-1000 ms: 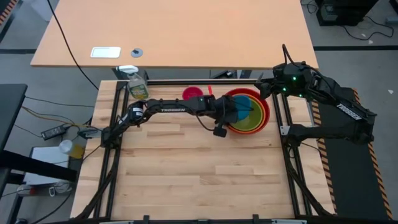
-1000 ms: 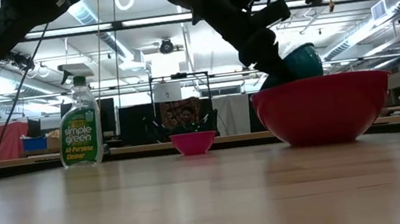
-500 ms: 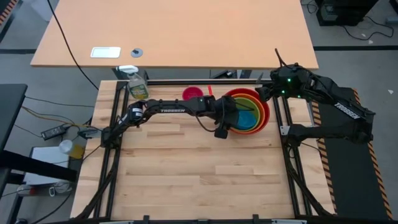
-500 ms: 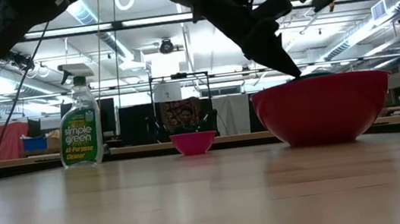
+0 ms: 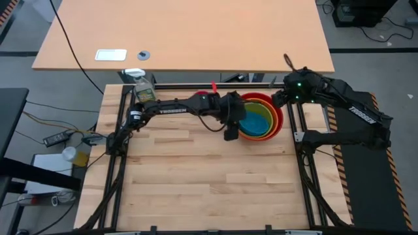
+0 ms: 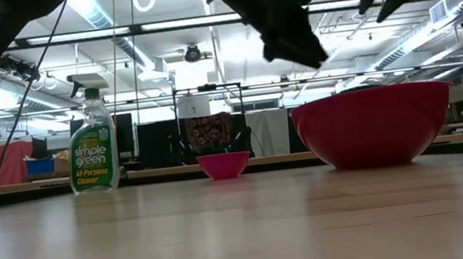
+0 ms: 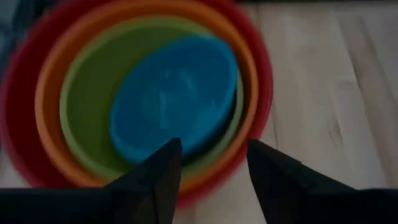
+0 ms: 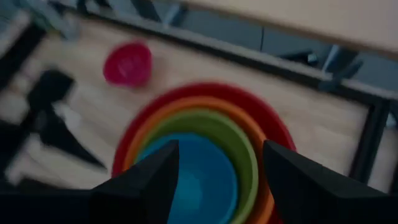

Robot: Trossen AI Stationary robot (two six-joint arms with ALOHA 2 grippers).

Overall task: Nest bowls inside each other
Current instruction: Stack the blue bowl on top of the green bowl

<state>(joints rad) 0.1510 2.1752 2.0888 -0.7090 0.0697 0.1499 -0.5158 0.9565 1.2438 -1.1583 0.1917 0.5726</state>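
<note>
Two matte black jointed arms carry white "TROSSEN" lettering along their links. The right arm shows small green lights at its wrist; each ends in two dark tapered fingers [image 7: 163, 171].

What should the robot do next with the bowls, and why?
Probably send the left gripper over to the pink bowl. The blue bowl already sits inside the green, orange and red ones, the gripper is open and empty, and only the pink bowl stands alone on the table.

Pink bowl [image 5: 210, 87] mostly hidden under the left arm at upper centre, nested bowls [image 6: 369, 86] visible inside the red bowl [image 6: 373, 124], spray bottle [image 8: 55, 20] apparently blurred at upper left.
</note>
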